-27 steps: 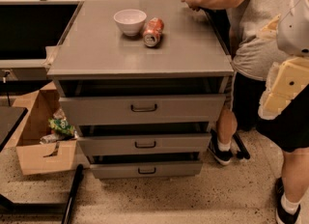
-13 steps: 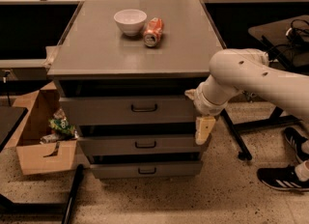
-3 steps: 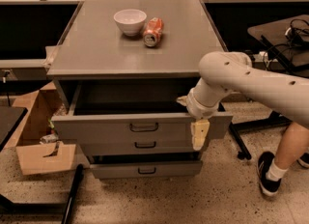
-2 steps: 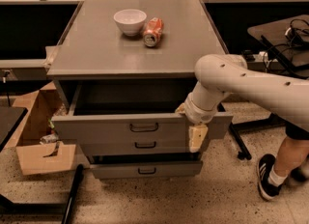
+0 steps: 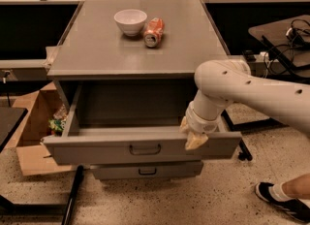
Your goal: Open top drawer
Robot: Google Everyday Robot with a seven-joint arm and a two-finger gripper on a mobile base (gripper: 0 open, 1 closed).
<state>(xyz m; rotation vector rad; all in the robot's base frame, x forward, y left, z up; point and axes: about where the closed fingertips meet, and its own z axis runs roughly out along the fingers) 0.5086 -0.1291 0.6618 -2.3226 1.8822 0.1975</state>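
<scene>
The top drawer (image 5: 97,152) is a wide grey metal drawer with a dark wire handle (image 5: 144,149) at its centre. It stands pulled far out of the grey cabinet (image 5: 101,54), and its inside shows no contents. My gripper (image 5: 195,138), cream-coloured at the end of the white arm (image 5: 242,88), sits at the top edge of the drawer front, right of the handle. It touches or overlaps that rim.
A white bowl (image 5: 130,21) and a tipped orange can (image 5: 154,31) lie on the cabinet top. A lower drawer (image 5: 145,171) shows beneath. A cardboard box (image 5: 34,122) with rubbish is at the left. A person's shoe (image 5: 281,200) is at the lower right, and a dark table (image 5: 283,32) with cables at the right.
The top drawer has slid further out toward the camera and now covers the middle drawer. My gripper has come forward and down with the drawer front. The person's foot has shifted right.
</scene>
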